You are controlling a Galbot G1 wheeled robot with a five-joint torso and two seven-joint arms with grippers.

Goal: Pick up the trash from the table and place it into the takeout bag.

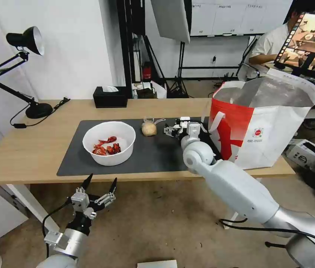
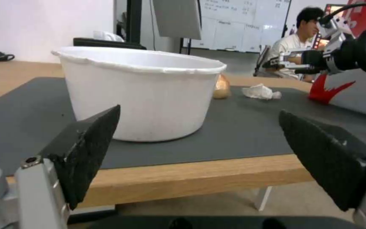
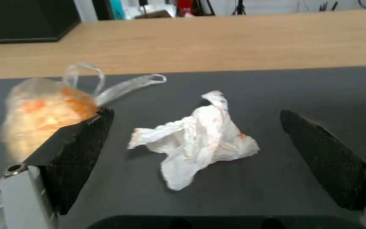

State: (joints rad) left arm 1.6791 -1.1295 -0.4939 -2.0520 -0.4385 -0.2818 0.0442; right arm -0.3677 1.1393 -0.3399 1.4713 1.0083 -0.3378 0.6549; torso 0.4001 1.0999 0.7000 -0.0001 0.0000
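Right hand [image 3: 195, 165] is hovering with its fingers spread wide on either side of the tissue [image 3: 198, 140], a crumpled white wad with orange stains lying on the smooth dark mat [image 3: 276, 92]. Just beside it, the ball [image 1: 149, 128] is sitting in clear wrap. Left hand [image 1: 99, 184] is hanging wide open just off the counter [image 1: 23, 149] edge, facing the round white bowl [image 1: 109, 143] holding red shells. Foil-lined bag [image 1: 265, 123] is standing at the mat's right end.

White wall [image 1: 75, 44] behind; brown floor [image 1: 157, 223]; black desk lamp [image 1: 19, 70] at left; what appears a whiteboard [image 1: 235, 16] beyond.
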